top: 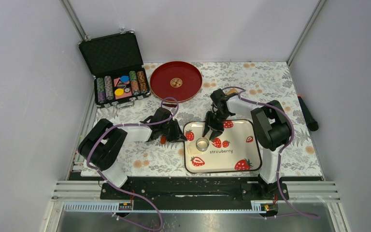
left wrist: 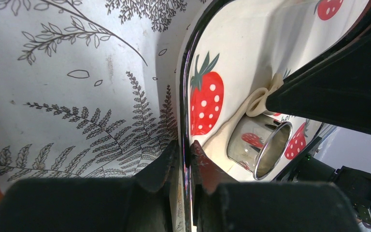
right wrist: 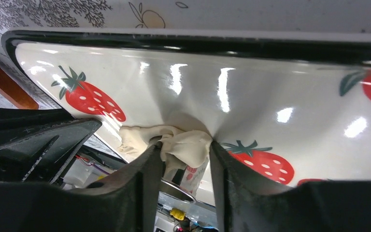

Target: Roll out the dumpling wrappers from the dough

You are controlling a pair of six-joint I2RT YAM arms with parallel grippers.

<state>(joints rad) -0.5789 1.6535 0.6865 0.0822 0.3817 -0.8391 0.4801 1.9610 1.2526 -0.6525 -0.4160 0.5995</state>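
Observation:
The dough (right wrist: 186,145) is a soft pale-cream crumpled fold on the strawberry tray (top: 232,166). My right gripper (right wrist: 186,151) is closing on it, with the dough between both fingers, just above the tray floor. In the left wrist view the dough (left wrist: 258,100) bunches at the right gripper's fingertip (left wrist: 319,92). The small metal ring cutter (top: 202,143) stands on the tray right beside the dough, also in the left wrist view (left wrist: 261,145). My left gripper (left wrist: 187,154) is shut on the tray's black left rim (left wrist: 182,96). No separate round wrappers are in view.
A red plate (top: 176,81) with a gold emblem lies at the back. An open black case of poker chips (top: 116,67) stands at the back left. A black object (top: 308,116) lies at the table's right edge. A tan object (top: 232,90) shows behind the right arm.

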